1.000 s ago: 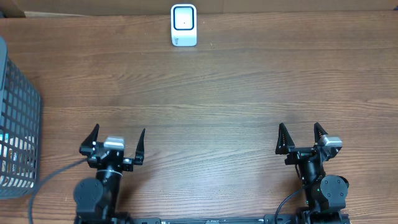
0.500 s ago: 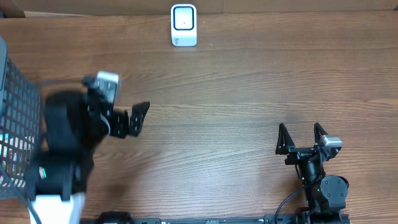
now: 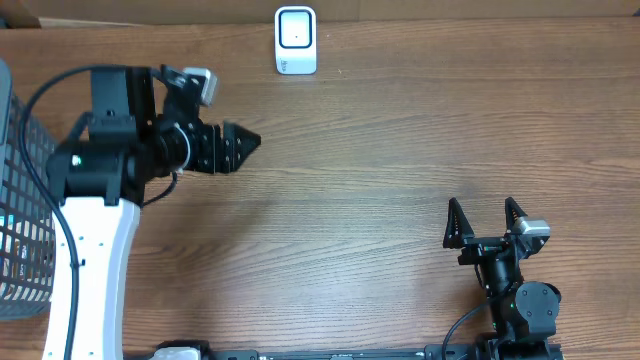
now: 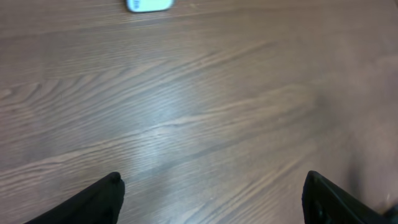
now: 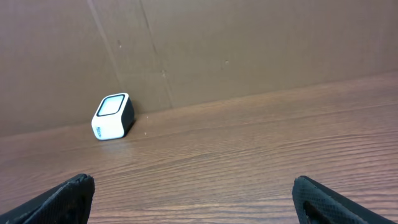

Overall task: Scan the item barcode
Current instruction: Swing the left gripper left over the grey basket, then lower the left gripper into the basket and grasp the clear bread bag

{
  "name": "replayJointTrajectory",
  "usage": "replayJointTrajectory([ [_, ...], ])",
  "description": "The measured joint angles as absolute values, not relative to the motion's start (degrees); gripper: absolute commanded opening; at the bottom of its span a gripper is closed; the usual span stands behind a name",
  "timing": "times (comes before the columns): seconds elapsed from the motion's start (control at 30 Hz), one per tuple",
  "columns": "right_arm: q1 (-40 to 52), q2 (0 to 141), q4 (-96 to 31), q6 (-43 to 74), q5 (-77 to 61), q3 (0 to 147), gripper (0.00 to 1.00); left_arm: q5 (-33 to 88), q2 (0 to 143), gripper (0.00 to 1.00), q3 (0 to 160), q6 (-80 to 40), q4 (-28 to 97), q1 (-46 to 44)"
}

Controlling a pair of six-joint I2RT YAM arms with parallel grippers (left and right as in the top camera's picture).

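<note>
Our left pincer (image 4: 211, 180) hangs spread and empty over the tabletop (image 3: 380, 150); the right pincer (image 3: 481, 205) is spread too. The item seems hidden in the basket (image 3: 30, 180), so we could snag the mesh, or grip over its barcode, defeating the scanner (image 3: 296, 40).

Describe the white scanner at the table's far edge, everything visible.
The scanner is a small rounded box, white plastic by the look, with a dark side panel visible from the right wrist view. Its face carries a rounded rectangular window outlined in dark, angled upward. It stands on the wooden table, close to the brown wall behind it. Only the table touches it; nothing lies in front of it.
</note>
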State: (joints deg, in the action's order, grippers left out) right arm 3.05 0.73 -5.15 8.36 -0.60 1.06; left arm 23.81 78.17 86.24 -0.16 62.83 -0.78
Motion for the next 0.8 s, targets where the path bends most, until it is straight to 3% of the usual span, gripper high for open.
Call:
replayJointTrajectory([
  [0.17, 3.0, 0.7, -5.1, 8.4, -0.6, 1.1, 1.0, 17.1, 81.8, 0.87, 98.2, -10.3, 68.1, 7.0],
  [0.33, 3.0, 0.7, -5.2, 8.3, -0.6, 1.1, 1.0, 10.2, 82.8, 0.86, 111.2, -16.9, 71.8, 20.2],
  [0.53, 3.0, 0.7, -5.2, 8.4, -0.6, 1.1, 1.0, -1.4, 83.7, 0.96, 114.5, -23.8, 71.0, 36.8],
  [0.8, 3.0, 0.7, -5.2, 8.3, -0.6, 1.1, 1.0, -8.0, 94.9, 0.84, 114.6, -31.1, 77.3, 51.2],
])
